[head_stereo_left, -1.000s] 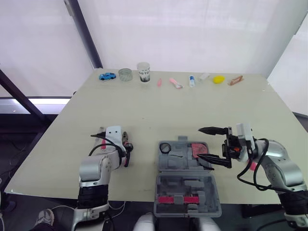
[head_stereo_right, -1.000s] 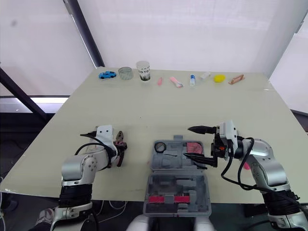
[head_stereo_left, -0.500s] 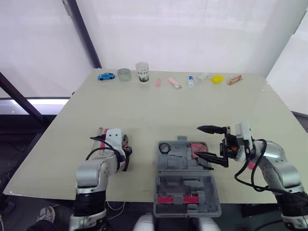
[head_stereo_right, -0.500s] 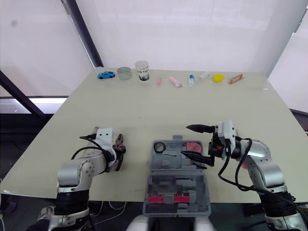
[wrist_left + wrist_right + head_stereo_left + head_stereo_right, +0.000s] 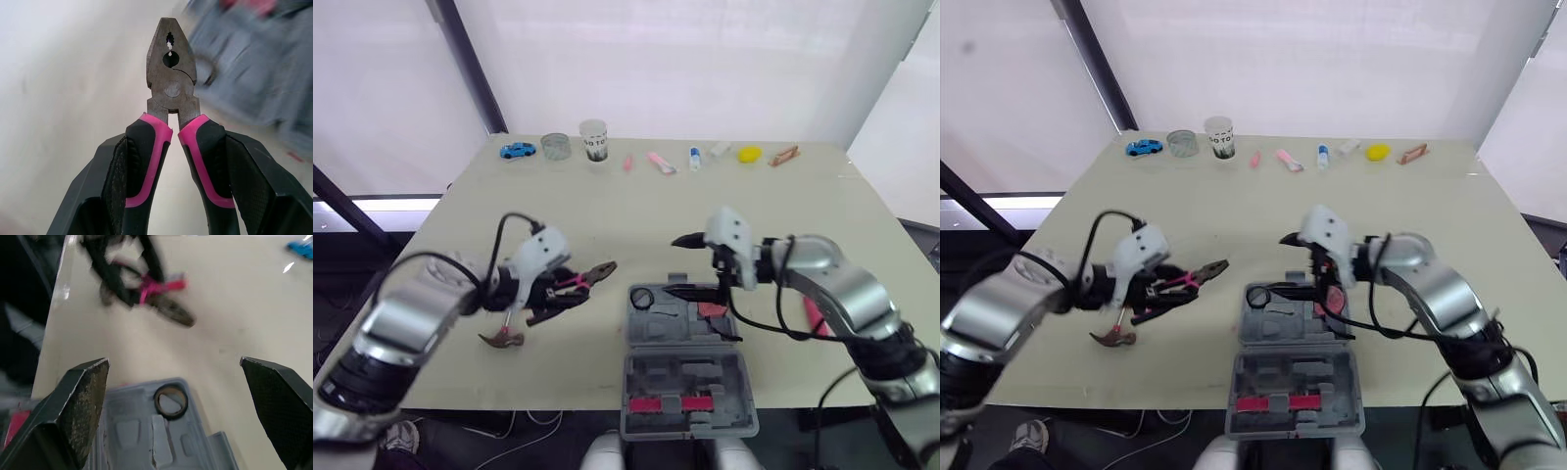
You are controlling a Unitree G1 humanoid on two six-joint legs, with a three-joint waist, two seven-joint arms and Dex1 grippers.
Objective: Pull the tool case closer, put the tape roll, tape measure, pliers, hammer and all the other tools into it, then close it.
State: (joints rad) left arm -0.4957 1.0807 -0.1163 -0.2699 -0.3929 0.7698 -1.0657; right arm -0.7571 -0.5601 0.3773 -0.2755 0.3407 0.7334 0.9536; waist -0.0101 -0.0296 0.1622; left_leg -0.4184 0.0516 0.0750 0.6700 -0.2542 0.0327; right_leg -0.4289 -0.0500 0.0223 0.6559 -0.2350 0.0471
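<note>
The left gripper (image 5: 173, 142) is clamping the pliers (image 5: 171, 83) by their pink-and-black handles, one finger on each grip, and carrying them clear of the table (image 5: 636, 206) with the nose pointing toward the open case (image 5: 656, 328). The right gripper (image 5: 677, 265) is hanging spread wide and empty over the case's far half, just above the tape roll (image 5: 642, 297) already sitting in its corner.

To my eye, the pliers are needing a flat, lengthwise placement: the right arm should be bringing them over a free moulded slot, turning them to match it, lowering until they are resting, and only then letting go. The right arm should be meeting the left first, to take the pliers from it by the nose.

The hammer (image 5: 501, 339) is lying on the table near the left arm, its handle partly lost behind the gripper. The right arm is covering part of a red item (image 5: 710, 309) in the case, so I am not making out what it is, nor which slot suits the pliers.
</note>
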